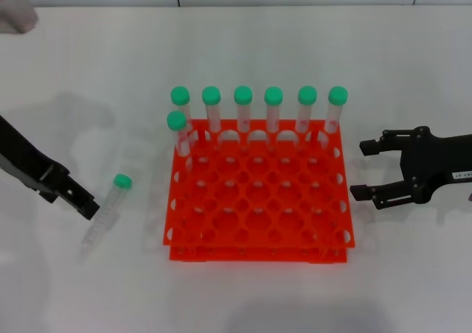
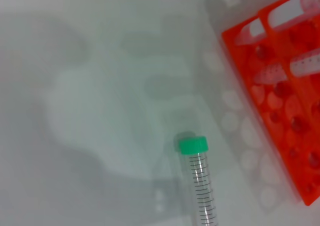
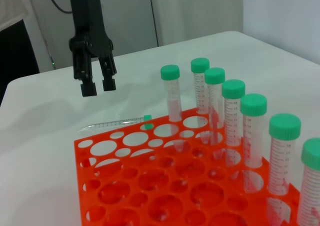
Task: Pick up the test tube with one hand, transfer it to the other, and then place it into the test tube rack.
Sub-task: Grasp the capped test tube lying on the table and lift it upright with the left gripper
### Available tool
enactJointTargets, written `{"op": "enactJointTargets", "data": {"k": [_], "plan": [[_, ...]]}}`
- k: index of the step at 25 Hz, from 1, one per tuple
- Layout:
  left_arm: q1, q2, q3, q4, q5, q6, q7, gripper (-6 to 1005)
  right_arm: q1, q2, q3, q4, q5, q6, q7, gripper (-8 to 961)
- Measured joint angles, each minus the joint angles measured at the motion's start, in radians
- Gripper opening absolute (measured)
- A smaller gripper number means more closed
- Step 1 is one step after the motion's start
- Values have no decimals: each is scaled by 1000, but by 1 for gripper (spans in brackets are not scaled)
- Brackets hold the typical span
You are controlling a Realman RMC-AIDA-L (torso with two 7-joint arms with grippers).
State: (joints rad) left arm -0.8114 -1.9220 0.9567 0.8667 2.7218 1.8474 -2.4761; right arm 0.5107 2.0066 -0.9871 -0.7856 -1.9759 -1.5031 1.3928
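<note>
The test tube [image 1: 109,206], slim, clear, marked with graduations and capped in green, lay flat on the white surface [image 1: 88,90] left of the orange-red rack [image 1: 259,200]. The left gripper [image 1: 82,204] hung just beside it, fingers wide apart, empty. The right gripper [image 1: 366,169] waited beside the rack, fingers spread wide.

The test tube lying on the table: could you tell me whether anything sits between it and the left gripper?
Nothing visible does. The test tube lies alone on bare table left of the rack, and the left gripper hangs just above it, fingers wide apart.
</note>
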Motion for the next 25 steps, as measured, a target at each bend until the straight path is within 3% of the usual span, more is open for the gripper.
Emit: {"op": "enactJointTargets", "data": {"k": [5, 25], "plan": [[-4, -27, 2, 0, 54, -21, -16, 792, 0, 0, -4, 0, 0, -2, 0, 841], [-9, -75, 63, 0, 61, -26, -49, 767, 0, 0, 1, 5, 18, -39, -22, 841]]}}
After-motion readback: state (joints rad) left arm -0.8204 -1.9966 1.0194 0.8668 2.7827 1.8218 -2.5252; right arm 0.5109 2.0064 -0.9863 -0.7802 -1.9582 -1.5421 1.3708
